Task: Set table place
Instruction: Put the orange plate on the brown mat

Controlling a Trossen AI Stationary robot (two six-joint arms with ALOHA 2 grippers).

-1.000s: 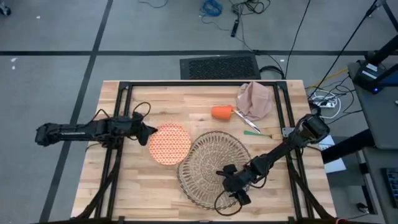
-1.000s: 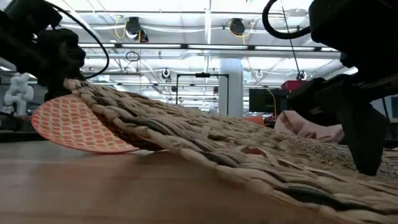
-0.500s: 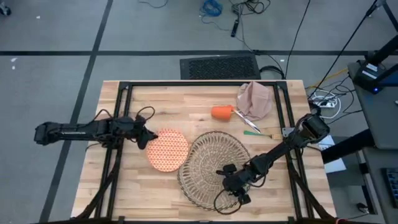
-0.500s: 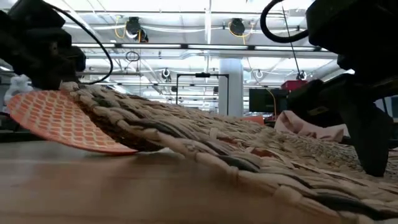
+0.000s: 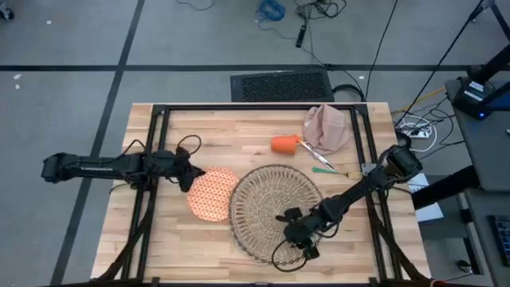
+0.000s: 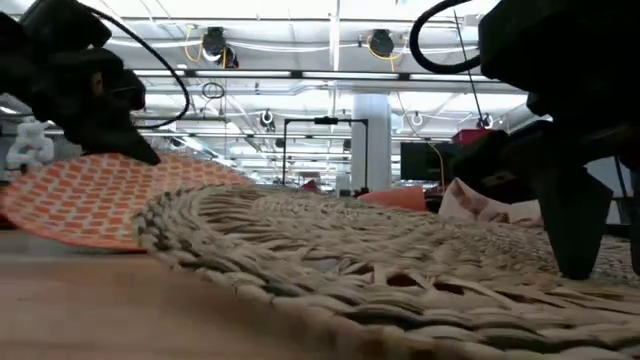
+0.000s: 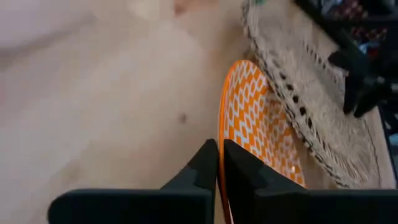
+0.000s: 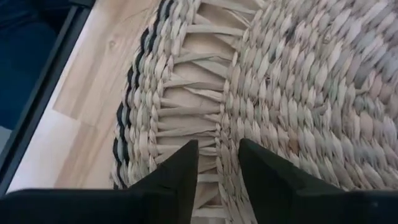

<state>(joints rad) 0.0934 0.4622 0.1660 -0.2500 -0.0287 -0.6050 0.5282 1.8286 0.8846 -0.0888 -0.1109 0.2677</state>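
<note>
Spread beneath both arms, the light-wood butcher-block tabletop [image 5: 199,131] with its black frame is carrying the whole scattered place setting. Nearest the front edge, the right pincer [image 5: 296,241] is hovering over the near rim of the big round woven wicker placemat [image 5: 275,209]; the right wrist view is showing its two dark fingers [image 8: 180,174] standing apart over the weave, straddling a band of it and gripping nothing. The placemat is lying flat on the wood at front centre.

Just to the placemat's left, the left pincer [image 5: 186,174] is pinching the rim of the small round orange-patterned plate [image 5: 212,193], its fingers [image 7: 205,168] closed tight on the edge. The plate is being held tilted, its far edge meeting or slightly overlapping the placemat's left rim.

That is the relation the coming move is turning on: the mat's centre is lying to the right of the plate, away from the left arm's base, so the left arm, already gripping and much the nearer, is probably going to carry the plate rightward across the rim and lower it there.

Farther back, the small orange cup [image 5: 283,143] is lying on its side, the green- and orange-handled cutlery [image 5: 317,157] is lying slantwise beside it, and the crumpled beige cloth napkin [image 5: 327,127] is sitting near the back edge.
</note>
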